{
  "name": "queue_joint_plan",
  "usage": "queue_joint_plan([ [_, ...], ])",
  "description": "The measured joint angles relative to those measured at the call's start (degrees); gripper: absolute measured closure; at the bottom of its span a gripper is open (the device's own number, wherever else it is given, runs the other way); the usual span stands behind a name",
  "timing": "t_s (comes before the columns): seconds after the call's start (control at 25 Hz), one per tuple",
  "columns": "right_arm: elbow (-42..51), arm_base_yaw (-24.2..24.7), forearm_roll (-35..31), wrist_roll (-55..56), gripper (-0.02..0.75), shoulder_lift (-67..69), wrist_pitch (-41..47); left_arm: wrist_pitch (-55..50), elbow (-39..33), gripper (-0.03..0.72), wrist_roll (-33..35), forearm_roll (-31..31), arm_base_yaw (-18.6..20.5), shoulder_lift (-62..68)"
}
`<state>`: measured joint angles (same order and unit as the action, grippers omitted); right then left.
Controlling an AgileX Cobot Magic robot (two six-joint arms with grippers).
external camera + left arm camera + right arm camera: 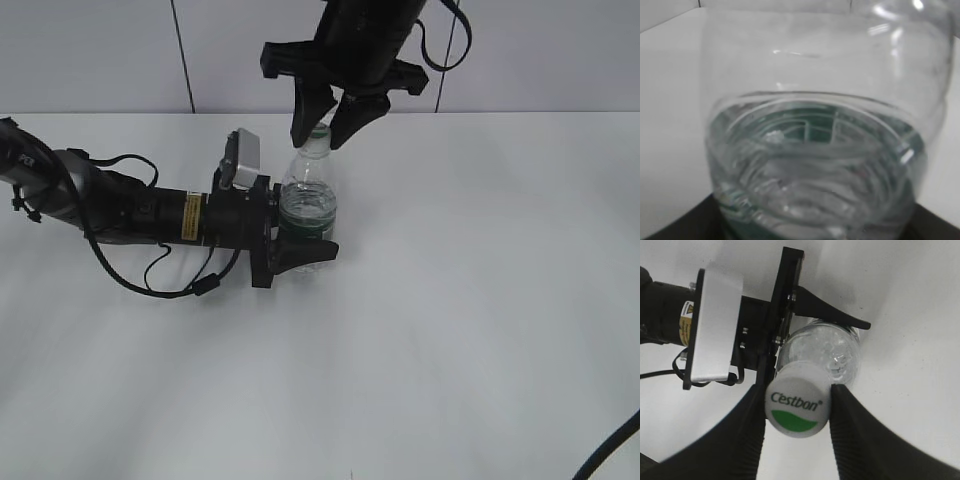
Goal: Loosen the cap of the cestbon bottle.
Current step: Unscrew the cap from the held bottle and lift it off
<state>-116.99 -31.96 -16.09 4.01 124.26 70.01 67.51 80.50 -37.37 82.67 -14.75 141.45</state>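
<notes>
While the cestbon bottle [308, 205] stands upright mid-tabletop [450, 300], left gripper [300, 250] fingers clamp its body | left wrist: bottle fills view | right wrist: right gripper [797, 410] fingers flank the cap [797, 406], seemingly touching; loosening not visibly begun.

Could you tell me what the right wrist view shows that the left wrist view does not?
Only the right wrist view shows the white cap with its lettering, the right gripper straddling it, and the left gripper around the bottle. Only the left wrist view shows the bottle's clear wall close up, filling the picture. Both show the bottle and the white table.
</notes>
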Motion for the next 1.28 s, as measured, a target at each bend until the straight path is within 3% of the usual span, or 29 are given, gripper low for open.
queue_joint_plan([
  [0.44,0.00,0.00,-0.02,-34.39,0.437,0.00,0.00,0.00,0.00,0.276,0.10,0.11,0.00,0.00],
  [1.28,-0.11,0.00,0.21,-60.71,0.442,0.00,-0.22,-0.06,0.00,0.276,0.10,0.30,0.00,0.00],
])
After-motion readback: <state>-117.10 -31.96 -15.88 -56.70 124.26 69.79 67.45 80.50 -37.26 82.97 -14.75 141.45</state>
